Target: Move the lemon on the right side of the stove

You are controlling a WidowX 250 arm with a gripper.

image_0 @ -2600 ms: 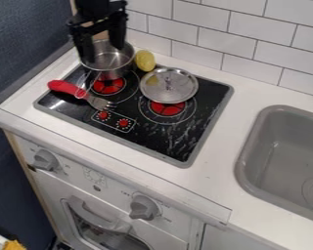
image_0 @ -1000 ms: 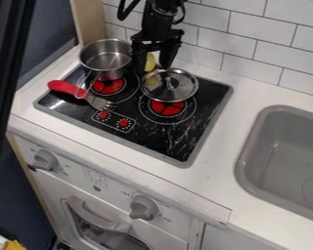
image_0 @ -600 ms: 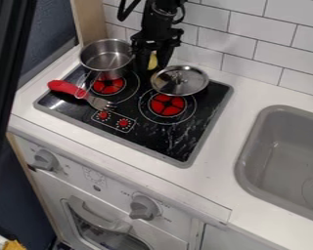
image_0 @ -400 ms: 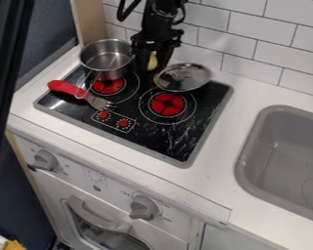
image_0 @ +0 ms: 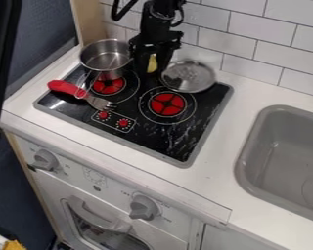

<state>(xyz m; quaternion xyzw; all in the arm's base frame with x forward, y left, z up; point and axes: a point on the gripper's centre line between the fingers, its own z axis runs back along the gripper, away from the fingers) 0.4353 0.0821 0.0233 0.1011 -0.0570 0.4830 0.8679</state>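
Tool Grips Lemon as Shifted Lid Bares Right-Hand Burner

A black two-finger tool closes its fingers on a small yellow plastic lemon at the back of a black toy stove, upper centre of the frame. Over the last second the fingers draw in around the fruit, while a round silver metal lid slides from above the right-hand burner toward the upper right, coming to rest beside the tool near the stove's back corner.

The move leaves that red burner in full view, likely easing a set-down on the stove's right side. The lid, though, now sits on that side's rear part, and a low carry toward it could bump it again. The lemon has yet to make the trip; a lift appears to be next.

The count: one lemon, one lid, one silver metal pot at upper left, and one red-handled metal fork in front of it. The stove shows two red burners and two small printed red dials. Two grey knobs mark the front panel below, and one grey sink is set into the white worktop at right.
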